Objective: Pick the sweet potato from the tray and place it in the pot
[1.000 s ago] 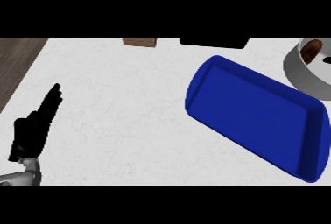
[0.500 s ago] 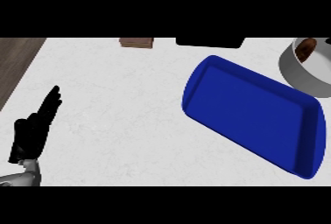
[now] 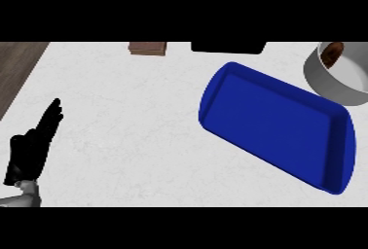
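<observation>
Left robot hand: the left robot hand (image 3: 32,148) rested at the lower left edge of the view, fingers straight and pointing up, holding nothing.
Right robot hand: it was out of sight, so nothing could be said of its fingers.
Tray: the blue tray (image 3: 237,82) lay on the white surface (image 3: 129,126) well to the right of the robot hand, tilted on a diagonal, with nothing showing on it.
Sweet potato: a brown shape, likely the sweet potato (image 3: 332,53), sat inside the pot (image 3: 327,78), far to the right of the robot hand and further from the robot.
Pot position: it stood just beyond the tray's far right corner, partly cut by the view's edge.
Step in hand: by the look of things, the placing seemed already done.
Next move: probably little remained beyond bringing the right arm back to rest.
Other things: a brown block (image 3: 148,48) and a black object (image 3: 228,46) sat at the surface's far edge.
Writing: no brand, label or text was legible.
</observation>
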`<action>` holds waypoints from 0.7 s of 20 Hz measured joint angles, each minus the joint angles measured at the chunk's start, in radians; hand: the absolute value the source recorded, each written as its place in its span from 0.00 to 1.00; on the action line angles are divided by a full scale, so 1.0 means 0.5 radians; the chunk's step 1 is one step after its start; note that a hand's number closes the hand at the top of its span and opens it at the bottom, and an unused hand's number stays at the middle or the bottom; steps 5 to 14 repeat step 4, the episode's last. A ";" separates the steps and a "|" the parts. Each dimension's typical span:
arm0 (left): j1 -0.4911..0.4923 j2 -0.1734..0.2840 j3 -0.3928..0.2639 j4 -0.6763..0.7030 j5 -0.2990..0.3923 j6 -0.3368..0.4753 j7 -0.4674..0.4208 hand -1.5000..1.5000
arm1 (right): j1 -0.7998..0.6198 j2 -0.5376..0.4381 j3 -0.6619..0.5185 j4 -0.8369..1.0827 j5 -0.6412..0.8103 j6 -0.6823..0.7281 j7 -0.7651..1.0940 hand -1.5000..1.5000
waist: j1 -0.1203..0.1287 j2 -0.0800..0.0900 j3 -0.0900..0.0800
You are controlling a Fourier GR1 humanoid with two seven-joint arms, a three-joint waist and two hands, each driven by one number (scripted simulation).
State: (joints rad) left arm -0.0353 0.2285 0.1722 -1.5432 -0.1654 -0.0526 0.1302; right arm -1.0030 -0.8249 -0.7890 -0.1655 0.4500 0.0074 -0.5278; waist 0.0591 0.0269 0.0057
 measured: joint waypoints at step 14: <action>0.036 -0.005 0.009 0.010 -0.007 0.009 -0.030 0.50 | 0.109 -0.094 -0.062 0.010 -0.081 0.182 -0.055 0.00 | -0.021 -0.009 -0.001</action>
